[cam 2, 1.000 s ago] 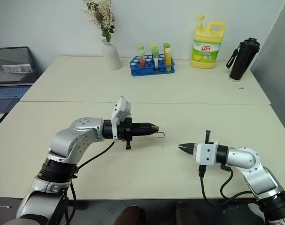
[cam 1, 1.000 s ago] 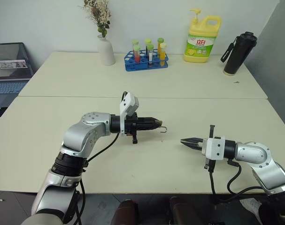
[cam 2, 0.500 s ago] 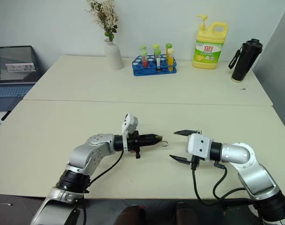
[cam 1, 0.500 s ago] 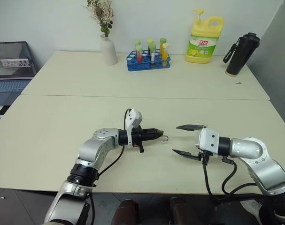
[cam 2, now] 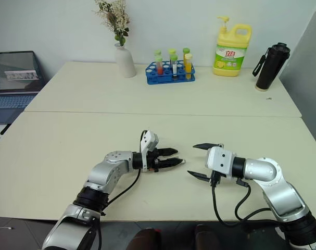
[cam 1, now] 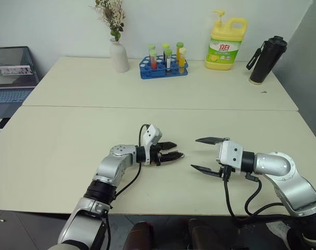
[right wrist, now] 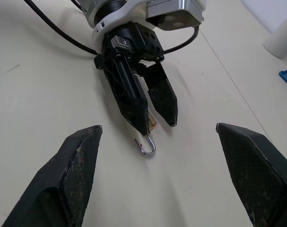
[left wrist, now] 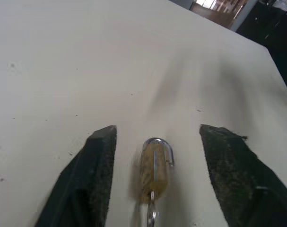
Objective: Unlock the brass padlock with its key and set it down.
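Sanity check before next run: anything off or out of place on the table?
Nothing stands out. The brass padlock lies on the table between the open fingers of the left end effector. The dish soap bottle, test tube rack and vase stand upright.

Golden-yellow brass padlock (left wrist: pixel 154 171) with silvery shackle; black gripper fingers (left wrist: pixel 100 179); cream table (cam 1: pixel 147 125)

Looking like a lab or office test room: two pale tables (cam 1: pixel 69 130) sitting pushed together against a plain white wall. Along the far edge, a blue rack of coloured test tubes (cam 1: pixel 164 58) is standing w/ a yellow dish-soap jug (cam 1: pixel 225 37), white vase of dried flowers (cam 1: pixel 117 52), black flask (cam 1: pixel 263 60). Laptop (cam 1: pixel 11 78) sitting open past the left edge.
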Available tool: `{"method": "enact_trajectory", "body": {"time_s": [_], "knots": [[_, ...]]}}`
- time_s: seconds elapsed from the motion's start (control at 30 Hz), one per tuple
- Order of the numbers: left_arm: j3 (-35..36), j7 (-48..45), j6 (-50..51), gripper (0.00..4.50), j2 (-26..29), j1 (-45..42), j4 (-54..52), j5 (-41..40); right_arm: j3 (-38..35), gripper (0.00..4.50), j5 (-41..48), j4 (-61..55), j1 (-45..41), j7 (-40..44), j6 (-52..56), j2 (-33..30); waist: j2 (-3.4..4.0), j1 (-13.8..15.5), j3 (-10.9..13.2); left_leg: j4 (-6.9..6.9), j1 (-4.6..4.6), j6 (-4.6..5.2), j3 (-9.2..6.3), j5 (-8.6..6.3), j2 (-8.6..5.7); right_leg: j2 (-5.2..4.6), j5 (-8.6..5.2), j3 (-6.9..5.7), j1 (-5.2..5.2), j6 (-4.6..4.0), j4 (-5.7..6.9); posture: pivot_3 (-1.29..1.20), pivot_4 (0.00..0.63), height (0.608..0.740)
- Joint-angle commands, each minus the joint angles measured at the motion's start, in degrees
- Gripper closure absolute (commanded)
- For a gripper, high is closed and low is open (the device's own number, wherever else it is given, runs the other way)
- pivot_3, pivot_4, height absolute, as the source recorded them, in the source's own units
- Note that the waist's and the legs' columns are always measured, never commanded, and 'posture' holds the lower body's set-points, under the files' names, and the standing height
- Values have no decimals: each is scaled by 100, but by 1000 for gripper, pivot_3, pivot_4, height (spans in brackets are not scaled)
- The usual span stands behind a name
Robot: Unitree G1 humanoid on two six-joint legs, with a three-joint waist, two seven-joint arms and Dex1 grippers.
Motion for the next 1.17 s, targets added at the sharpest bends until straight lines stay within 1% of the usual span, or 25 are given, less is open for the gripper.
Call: {"method": "enact_trajectory", "body": {"time_s": [0.03, 0.07, 0.17, 0.23, 0.37, 0.53, 0.6, 0.7, 1.13, 1.17], "knots": [[202, 71, -553, 286, 15, -274, -188, 87, -257, 444, 39, -240, 68, -21, -3, -81, 0, 1, 0, 0, -1, 0, -1, 0, 0, 0, 0, 0, 0, 0, 0, 0, 150, 740], [267, 95, -681, 286, 49, -328, -254, 102, -273, 444, 31, -254, 86, -21, 3, -92, 0, 2, 0, 0, -4, 0, -3, 0, 1, 0, 0, -3, -1, 0, -1, 0, 150, 740], [512, 110, -1044, 286, 650, -329, -1115, 270, -444, 444, 142, -338, 192, -36, 241, -160, -2, -23, 2, 0, -11, 0, -8, 0, 3, 0, 0, -6, -5, 0, -2, 0, 150, 740], [552, 154, -944, 286, 1010, -166, -1530, 358, -498, 444, 229, -393, 240, 34, 397, -223, 0, -40, 1, -4, -10, 0, -7, 0, 6, 1, 0, -2, -8, 0, -1, 0, 150, 740], [723, 138, -828, 286, 1891, 679, -2599, 579, -630, 444, 443, -369, 296, 216, 621, -362, 4, -41, -1, -8, -4, -1, -8, 0, 4, 1, 0, 5, -6, 0, -8, 0, 150, 740], [888, 60, -799, 286, 2580, 1502, -3352, 613, -749, 444, 675, -301, 290, 435, 738, -471, 3, 12, 3, -7, -13, 0, -17, -1, 4, -3, 0, -6, -3, 0, -25, 0, 150, 740], [1012, 81, -650, 286, 2691, 1716, -3447, 451, -771, 444, 760, -214, 297, 629, 686, -555, 3, 44, 3, -7, -14, 0, -20, -1, 3, -4, 1, -11, 1, 0, -35, 0, 150, 740], [1023, 146, -707, 286, 2732, 1856, -3461, 513, -713, 444, 756, -105, 296, 776, 617, -616, 3, 54, 3, -6, -14, 2, -19, -2, 3, -5, 1, -11, 2, 1, -38, 0, 150, 740], [992, 114, -698, 286, 2657, 2011, -3452, 417, -743, 444, 703, -24, 316, 919, 350, -628, 3, 51, 3, -7, -17, 2, -19, -2, 4, -3, 1, -12, -1, 1, -38, 0, 150, 740], [1025, 106, -664, 286, 2585, 1994, -3410, 290, -741, 444, 708, -32, 309, 914, 346, -622, 3, 51, 3, -7, -17, 2, -19, -2, 4, -3, 1, -12, -1, 1, -38, 0, 150, 740]]}}
